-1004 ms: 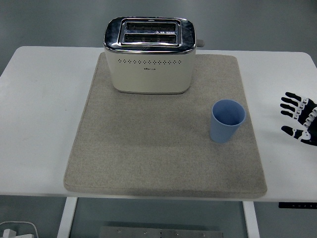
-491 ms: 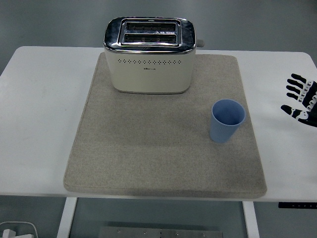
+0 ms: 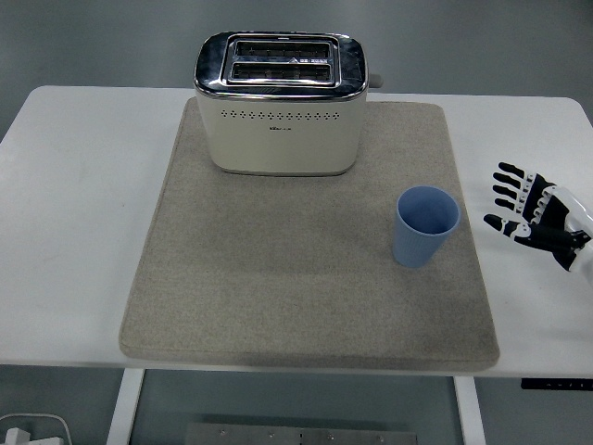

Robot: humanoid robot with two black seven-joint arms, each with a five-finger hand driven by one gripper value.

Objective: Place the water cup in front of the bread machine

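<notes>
White counter [image 3: 83,232] carries a beige mat [image 3: 296,269]. At the mat's far edge stands the cream bread machine [image 3: 279,104]; the blue water cup [image 3: 425,226] sits upright near the mat's right edge. Beside it, apart, the right hand [image 3: 533,215] hovers, fingers [image 3: 508,184] spread, holding nothing.
</notes>
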